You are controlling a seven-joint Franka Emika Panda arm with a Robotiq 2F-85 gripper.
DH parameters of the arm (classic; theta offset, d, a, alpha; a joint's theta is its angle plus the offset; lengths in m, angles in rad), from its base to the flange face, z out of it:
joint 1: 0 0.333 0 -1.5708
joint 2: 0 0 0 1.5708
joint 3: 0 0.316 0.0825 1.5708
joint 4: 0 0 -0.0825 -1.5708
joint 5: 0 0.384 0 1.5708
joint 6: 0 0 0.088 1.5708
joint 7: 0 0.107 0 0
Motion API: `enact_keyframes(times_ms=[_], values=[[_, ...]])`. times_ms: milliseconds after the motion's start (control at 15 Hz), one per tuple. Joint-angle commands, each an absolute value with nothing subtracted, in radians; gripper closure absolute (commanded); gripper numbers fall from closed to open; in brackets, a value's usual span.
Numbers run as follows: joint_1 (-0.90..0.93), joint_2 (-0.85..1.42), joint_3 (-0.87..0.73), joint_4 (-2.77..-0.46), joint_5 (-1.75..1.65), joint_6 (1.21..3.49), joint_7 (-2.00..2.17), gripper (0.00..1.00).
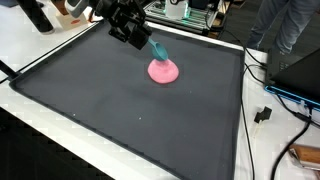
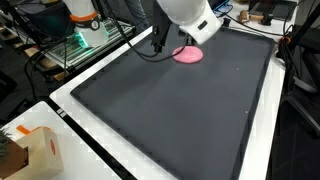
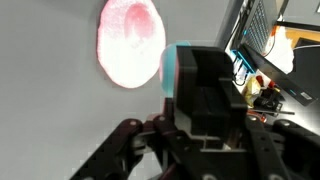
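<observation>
Gripper (image 1: 144, 39) — jaws tight on a teal tool (image 1: 158, 48) — just above pink disc (image 1: 163, 72), near far edge of black mat (image 1: 110, 110)

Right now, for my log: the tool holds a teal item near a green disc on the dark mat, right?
No: the disc is pink, shown in both exterior views. The tool holds the teal item near it on the dark mat.

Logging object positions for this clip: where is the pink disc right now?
In an exterior view the pink disc lies on the dark mat near its far edge, beside the gripper, whose jaws carry a light-blue item.
</observation>
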State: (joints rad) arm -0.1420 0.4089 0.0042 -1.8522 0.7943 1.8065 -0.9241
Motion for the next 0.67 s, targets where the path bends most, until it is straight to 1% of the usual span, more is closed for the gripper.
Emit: enact_keyframes(times_ms=[0,600], values=[[-0.100,0.321,-0.005,-1.883,0.733,1.864,-0.816,0.75],[-0.017,0.210,0.024,-1.898,0.426,1.983,-0.492,0.75]])
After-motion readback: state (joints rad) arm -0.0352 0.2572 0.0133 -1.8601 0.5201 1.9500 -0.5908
